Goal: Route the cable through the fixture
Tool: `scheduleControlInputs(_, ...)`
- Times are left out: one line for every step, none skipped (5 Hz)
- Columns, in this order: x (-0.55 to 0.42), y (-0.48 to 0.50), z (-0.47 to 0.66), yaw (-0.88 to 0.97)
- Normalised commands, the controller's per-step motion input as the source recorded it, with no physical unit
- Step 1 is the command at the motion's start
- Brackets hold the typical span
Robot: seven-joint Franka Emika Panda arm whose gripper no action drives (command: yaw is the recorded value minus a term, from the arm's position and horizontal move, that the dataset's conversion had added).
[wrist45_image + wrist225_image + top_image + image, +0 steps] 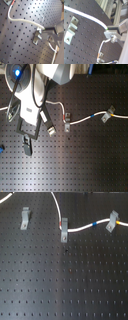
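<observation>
The white cable [80,228] runs through two clips and loops off the top of the first exterior view. The fixture [25,218], a grey clip, stands alone at the first exterior view's left with no cable in it. In both wrist views the cable [86,15] runs through and on past my gripper [108,28], which looks shut on it. The fixture [70,28] lies on the board a little apart from the fingertip. In the first wrist view the fixture [37,37] sits just under the held cable [22,21]. In the second exterior view the arm [30,111] hides the fixture.
A middle clip [64,232] holds the cable at its red band, and a right clip [113,221] holds it at the yellow band. Both clips [65,124] [106,116] also show in the second exterior view. The black perforated board [65,282] spreads under everything. Metal framing [111,10] stands beyond the board.
</observation>
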Motion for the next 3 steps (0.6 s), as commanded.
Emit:
scheduleControlInputs(-0.092,0.658,0.41,-0.14)
scheduleControlInputs(-0.033,0.61,0.4,-0.15)
scheduleControlInputs(-0.114,0.255,0.33,-0.29)
